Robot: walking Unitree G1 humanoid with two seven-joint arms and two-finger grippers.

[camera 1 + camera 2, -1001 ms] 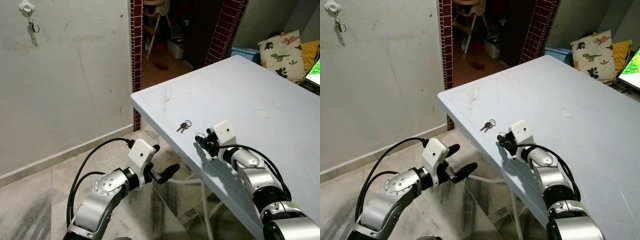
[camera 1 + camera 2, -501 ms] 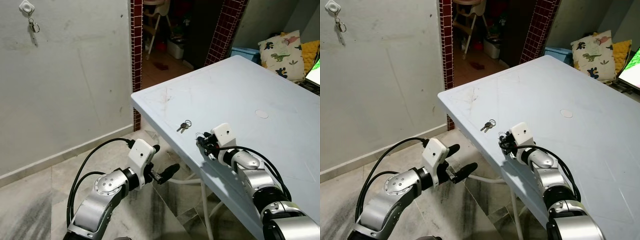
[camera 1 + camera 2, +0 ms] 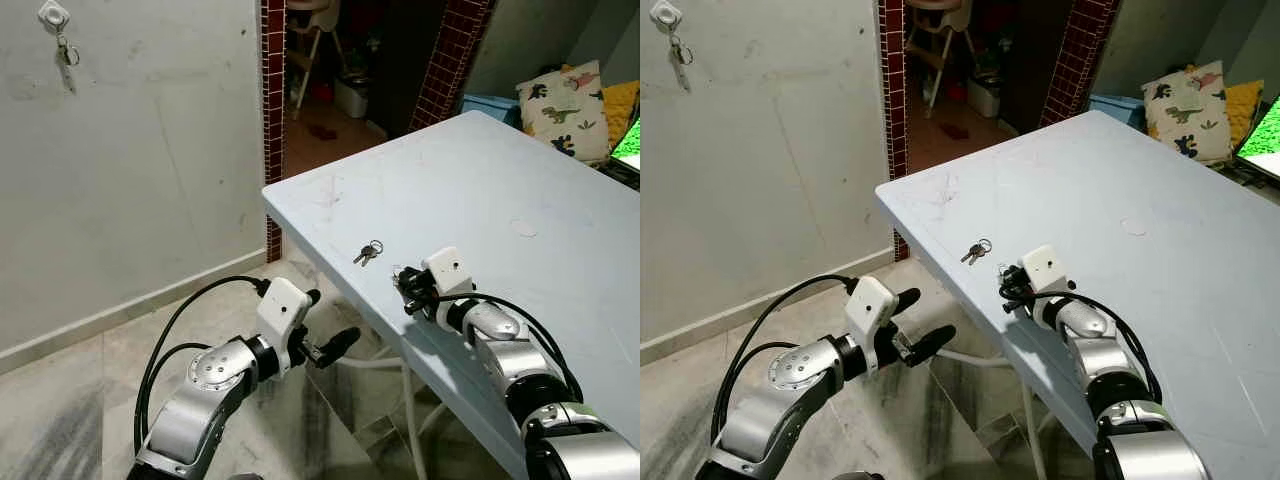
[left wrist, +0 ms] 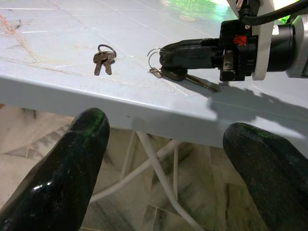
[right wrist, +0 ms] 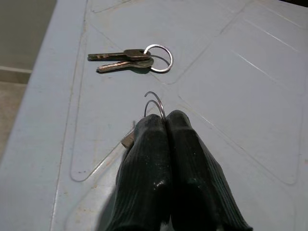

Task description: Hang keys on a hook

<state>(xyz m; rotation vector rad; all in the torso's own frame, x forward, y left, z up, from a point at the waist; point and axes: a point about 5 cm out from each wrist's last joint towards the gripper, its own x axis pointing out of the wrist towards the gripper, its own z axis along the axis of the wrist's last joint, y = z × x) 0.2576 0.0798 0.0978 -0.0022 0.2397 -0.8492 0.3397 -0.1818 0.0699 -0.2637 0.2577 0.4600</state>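
- The right gripper (image 5: pixel 166 126), jaws clenched on a key ring (image 5: pixel 155 103), is down at the counter (image 3: pixel 520 170) near its front edge.
- Spare keys (image 3: pixel 367 252) lie beside it.
- The left gripper (image 3: pixel 325 325) hangs released off to the side.
- The wall hook (image 3: pixel 53 14) is next.

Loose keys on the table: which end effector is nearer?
Right. The right end effector is on the table just beside the loose keys, shut on a second key ring. The left end effector hangs open beside the table edge, farther off.
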